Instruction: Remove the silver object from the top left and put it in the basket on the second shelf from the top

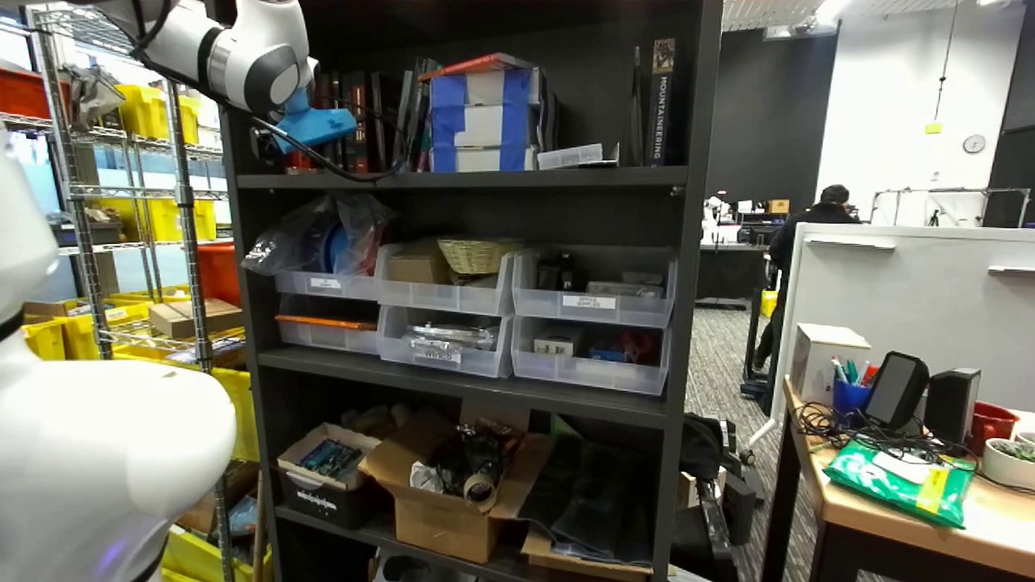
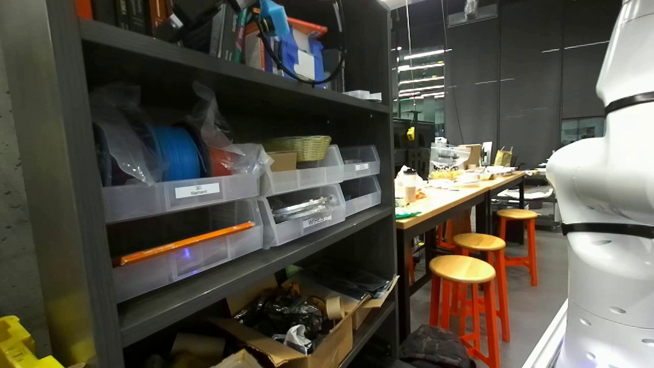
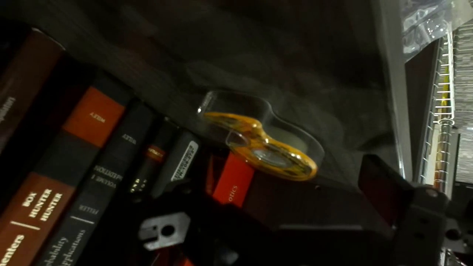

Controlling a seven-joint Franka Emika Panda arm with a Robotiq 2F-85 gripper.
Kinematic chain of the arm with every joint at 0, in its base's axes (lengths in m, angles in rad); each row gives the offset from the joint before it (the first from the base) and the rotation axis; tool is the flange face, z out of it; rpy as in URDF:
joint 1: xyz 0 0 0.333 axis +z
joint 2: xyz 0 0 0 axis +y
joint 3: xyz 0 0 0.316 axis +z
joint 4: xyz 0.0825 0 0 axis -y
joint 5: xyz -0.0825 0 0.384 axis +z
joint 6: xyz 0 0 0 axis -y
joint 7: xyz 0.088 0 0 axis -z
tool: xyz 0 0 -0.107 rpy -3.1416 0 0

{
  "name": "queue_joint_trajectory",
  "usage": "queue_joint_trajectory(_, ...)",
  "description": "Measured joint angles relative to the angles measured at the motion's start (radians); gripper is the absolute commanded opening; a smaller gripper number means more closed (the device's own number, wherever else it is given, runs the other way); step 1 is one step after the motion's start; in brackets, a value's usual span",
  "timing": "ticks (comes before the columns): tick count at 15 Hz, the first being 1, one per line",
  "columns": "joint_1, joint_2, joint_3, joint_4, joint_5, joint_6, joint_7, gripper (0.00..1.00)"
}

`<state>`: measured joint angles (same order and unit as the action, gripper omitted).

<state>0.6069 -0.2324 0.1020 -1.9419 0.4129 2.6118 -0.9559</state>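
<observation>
No plainly silver object shows on the book shelf. In the wrist view an orange and clear plastic item (image 3: 269,151), shiny and curved, lies beside a red book (image 3: 234,179) near the shelf's side wall. My gripper (image 3: 286,199) is open, with nothing between its fingers; the item is just ahead of them. The left finger is mostly lost in shadow. In an exterior view the gripper (image 2: 171,29) is at the left end of the top book level. The wicker basket (image 1: 479,255) sits in a clear bin, also seen in an exterior view (image 2: 306,147), on the black shelf (image 1: 469,390) below the books.
Books (image 3: 88,122) stand right of the gripper. A box with blue tape (image 1: 485,121) and a clear tray (image 1: 570,156) are farther right. A loose cable hangs from the arm. Bagged filament spools (image 2: 176,153) fill the bin below. A wire rack (image 1: 182,194) stands beside the unit.
</observation>
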Motion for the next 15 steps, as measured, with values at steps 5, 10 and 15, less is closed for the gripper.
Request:
queue_joint_trajectory(5,-0.019,0.013,0.018,0.013,0.015,-0.003,0.0,1.0)
queue_joint_trajectory(10,-0.031,0.027,0.035,0.021,0.027,-0.002,-0.002,1.0)
queue_joint_trajectory(15,-0.037,0.029,0.04,0.026,0.042,-0.001,-0.031,0.61)
